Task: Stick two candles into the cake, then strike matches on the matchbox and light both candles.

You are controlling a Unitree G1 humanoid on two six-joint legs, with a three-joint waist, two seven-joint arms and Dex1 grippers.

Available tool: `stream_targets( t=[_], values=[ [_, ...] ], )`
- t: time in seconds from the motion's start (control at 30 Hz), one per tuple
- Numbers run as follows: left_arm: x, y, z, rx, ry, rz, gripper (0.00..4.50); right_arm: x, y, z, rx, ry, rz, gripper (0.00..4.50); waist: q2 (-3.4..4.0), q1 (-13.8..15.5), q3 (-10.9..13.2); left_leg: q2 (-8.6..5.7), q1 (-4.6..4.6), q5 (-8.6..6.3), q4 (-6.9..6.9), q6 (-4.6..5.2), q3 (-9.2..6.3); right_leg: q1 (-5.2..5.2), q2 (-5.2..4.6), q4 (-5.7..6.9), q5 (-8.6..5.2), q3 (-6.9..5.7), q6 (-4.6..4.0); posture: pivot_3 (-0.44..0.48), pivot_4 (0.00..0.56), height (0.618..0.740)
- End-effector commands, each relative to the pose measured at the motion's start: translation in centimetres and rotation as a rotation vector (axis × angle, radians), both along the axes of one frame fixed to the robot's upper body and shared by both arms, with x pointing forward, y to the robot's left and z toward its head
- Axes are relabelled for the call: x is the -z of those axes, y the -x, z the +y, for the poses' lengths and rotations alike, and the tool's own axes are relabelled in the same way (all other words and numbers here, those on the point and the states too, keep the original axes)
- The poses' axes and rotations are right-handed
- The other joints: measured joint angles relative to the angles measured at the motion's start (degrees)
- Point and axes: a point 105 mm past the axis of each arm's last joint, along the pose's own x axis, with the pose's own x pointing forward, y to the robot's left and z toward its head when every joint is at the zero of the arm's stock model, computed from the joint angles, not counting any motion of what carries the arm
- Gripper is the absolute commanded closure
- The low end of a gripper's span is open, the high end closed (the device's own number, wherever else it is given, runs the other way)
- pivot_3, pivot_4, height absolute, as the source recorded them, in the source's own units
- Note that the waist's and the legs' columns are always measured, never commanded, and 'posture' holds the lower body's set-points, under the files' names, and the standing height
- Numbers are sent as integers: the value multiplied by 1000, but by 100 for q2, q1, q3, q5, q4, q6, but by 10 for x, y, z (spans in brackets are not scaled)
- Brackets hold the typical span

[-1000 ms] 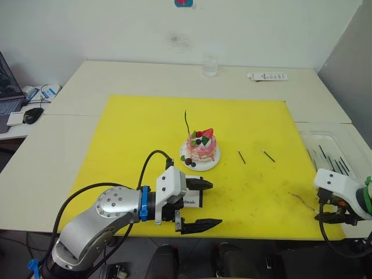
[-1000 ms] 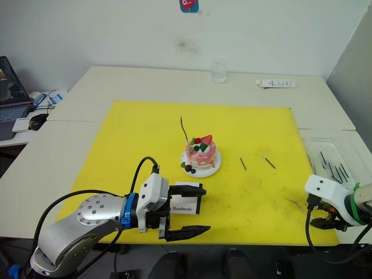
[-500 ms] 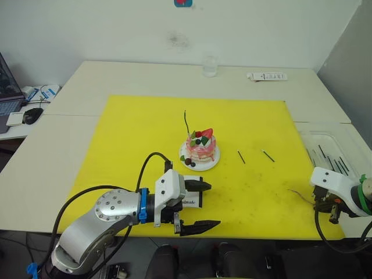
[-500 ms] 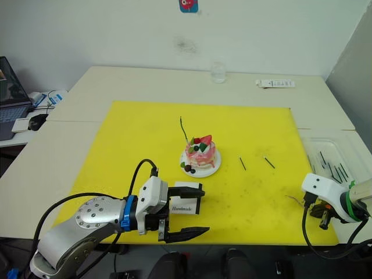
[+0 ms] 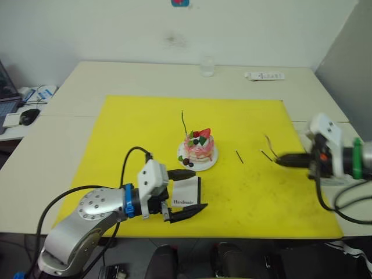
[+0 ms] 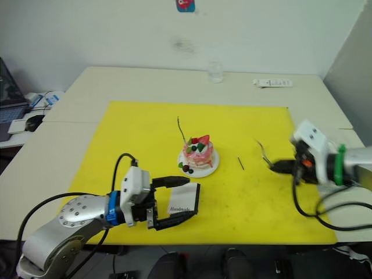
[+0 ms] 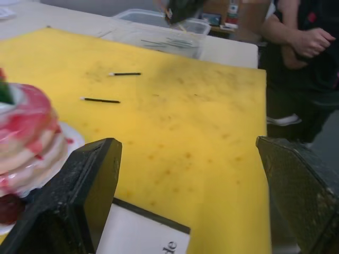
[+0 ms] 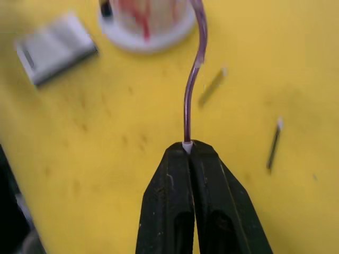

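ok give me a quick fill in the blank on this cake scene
1. The right gripper is shut on the thin wavy ____ candle.
2. The thin green candle stands in the small round pink ____.
3. The left gripper is open above the flat white ____.

Missing words: pinkish; cake; matchbox

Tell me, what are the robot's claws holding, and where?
The right end effector pinches the pink candle by its white end. The left holds nothing.

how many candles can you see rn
2. The green candle stands stuck in the cake. The pinkish candle is pinched in the right claw, held above the yellow mat right of the cake.
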Motion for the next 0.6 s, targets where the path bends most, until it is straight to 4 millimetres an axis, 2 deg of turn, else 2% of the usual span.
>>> stream_targets(
  t=[0.03,0.17,0.3,0.4,0.6],
  values=[
    [-19,-7,9,-74,58,-53,0,-17,-15,24,47,-133,-190,4480,0,1,0,0,-2,0,0,0,-5,0,0,1,0,-3,0,0,150,740],
    [-23,-13,22,-124,20,-103,0,-27,-24,61,16,-350,-403,4480,2,17,0,-1,-9,0,-3,0,-3,-6,4,-5,-1,-3,1,0,150,740],
    [-32,-25,32,-180,48,-109,0,-25,-28,82,1,-466,-493,4480,3,16,1,-6,-15,0,0,-1,6,-7,-2,-9,-2,0,5,0,150,740],
    [-39,-29,30,-166,83,-86,0,-7,-28,94,-18,-472,-517,4480,0,21,-1,-5,-14,0,1,0,3,-6,-3,-5,2,-4,9,0,150,740],
    [-40,-28,25,-110,59,-68,0,17,-41,99,18,-450,-574,4480,1,-31,0,-3,-4,0,1,0,6,-4,-1,1,3,1,6,0,150,740]
  ],
)
